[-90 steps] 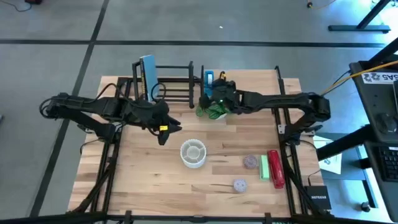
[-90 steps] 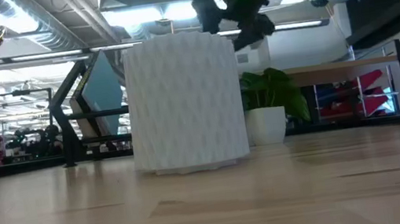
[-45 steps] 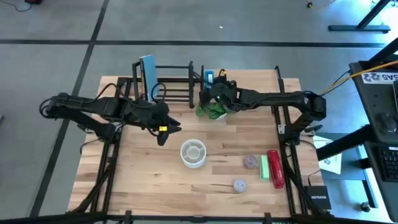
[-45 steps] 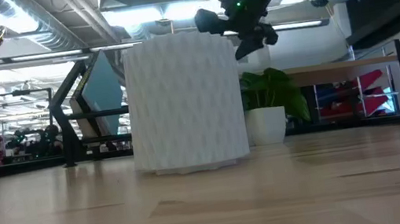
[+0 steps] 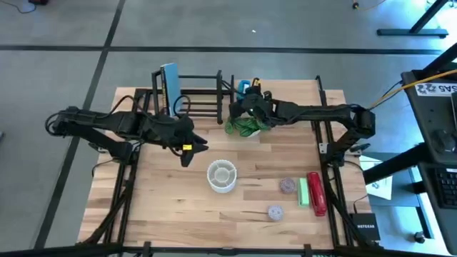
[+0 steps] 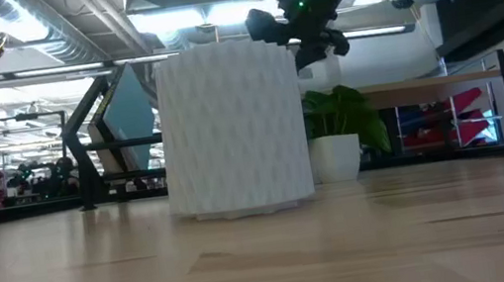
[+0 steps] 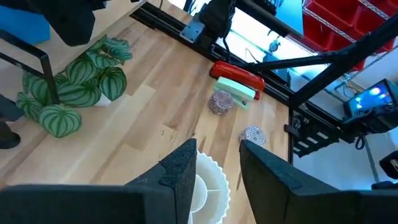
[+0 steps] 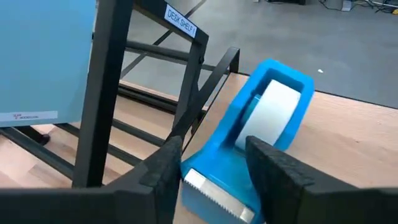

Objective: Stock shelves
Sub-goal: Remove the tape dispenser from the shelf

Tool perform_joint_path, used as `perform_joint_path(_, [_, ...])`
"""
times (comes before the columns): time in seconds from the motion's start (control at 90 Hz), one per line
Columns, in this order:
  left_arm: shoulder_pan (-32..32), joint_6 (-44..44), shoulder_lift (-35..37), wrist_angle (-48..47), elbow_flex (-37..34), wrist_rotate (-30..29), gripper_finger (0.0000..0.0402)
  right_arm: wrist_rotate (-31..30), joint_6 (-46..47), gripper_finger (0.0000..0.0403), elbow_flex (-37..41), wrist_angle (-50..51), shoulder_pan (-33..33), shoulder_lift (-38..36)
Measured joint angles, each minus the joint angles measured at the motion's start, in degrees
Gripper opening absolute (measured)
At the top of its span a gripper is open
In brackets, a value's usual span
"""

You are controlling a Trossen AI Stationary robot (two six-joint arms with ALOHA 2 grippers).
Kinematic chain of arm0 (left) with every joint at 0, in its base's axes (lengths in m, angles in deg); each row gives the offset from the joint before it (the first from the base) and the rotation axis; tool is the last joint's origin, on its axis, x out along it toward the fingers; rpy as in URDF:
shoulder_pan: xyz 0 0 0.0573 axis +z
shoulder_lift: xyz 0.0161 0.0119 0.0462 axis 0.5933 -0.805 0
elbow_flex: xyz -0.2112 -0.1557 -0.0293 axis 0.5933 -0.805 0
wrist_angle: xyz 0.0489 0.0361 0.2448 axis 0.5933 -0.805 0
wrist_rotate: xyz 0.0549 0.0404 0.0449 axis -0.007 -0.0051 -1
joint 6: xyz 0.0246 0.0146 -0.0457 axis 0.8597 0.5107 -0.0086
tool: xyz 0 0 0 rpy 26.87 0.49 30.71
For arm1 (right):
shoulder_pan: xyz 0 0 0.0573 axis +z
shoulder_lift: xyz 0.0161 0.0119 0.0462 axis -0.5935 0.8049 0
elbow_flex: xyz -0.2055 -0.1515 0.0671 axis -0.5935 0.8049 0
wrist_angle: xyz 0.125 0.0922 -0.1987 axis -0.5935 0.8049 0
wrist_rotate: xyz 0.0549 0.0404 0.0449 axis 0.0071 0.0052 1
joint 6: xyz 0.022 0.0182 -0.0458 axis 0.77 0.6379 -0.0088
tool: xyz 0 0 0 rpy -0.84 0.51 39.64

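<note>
rack: small black open frame of thin metal bars [image 5: 194,96], sitting at about 12 o'clock on the bench, near the far edge; a white "DESK SHELF" sticker shows on one bar in the right wrist view [image 8: 180,23]
in the rack: a flat light-blue panel [image 5: 170,87] standing upright at its 9 o'clock end, smooth and matte
bench: pale butcher-block wood [image 5: 250,200], strips with visible grain
right tool: [image 5: 248,105] up off the bench just at the rack's 3 o'clock end, fingers spread apart with the tape dispenser between them
tape dispenser: glossy blue plastic [image 8: 249,134] with a white roll in it and a toothed cutter strip, right beside the rack's end bars
plant: fake one, striped green rounded leaves [image 5: 245,127] in a small white pot [image 6: 336,158], under the right arm
left tool: [image 5: 193,148] around 9 o'clock of the white cup, fingers parted, holding nothing
cup: white, round, ribbed wall with a scalloped rim [image 5: 221,176], mid-bench
at 4 o'clock: red stapler [image 5: 316,193], green block [image 5: 303,191] touching it, two small speckled round things [image 5: 287,186] near them
</note>
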Motion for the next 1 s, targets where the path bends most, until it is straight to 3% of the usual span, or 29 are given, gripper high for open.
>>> perform_joint_path(0.222, [0.0,-0.47,0.0,0.02,0.0,-0.07,0.0107,0.45,-0.68,0.0141,0.17,1.81,0.01,-1.82])
perform_joint_path(0.522, [0.01,-0.37,0.0,0.02,0.0,-0.1,0.0107,2.5,-2.17,0.0064,0.13,4.24,0.04,-3.33])
perform_joint_path(0.667, [0.0,-0.35,0.0,0.02,0.0,-0.1,0.0107,4.16,-2.2,0.0051,0.09,3.87,-0.01,-3.33])
perform_joint_path(0.778, [0.0,-0.31,0.0,0.02,0.0,-0.1,0.0107,6.02,-3.64,0.0074,0.1,3.24,-0.1,-3.33])
perform_joint_path(1.0, [0.0,0.28,0.0,0.02,0.0,-0.1,0.0107,8.51,-6.09,0.0175,0.11,2.88,-0.05,-3.27])
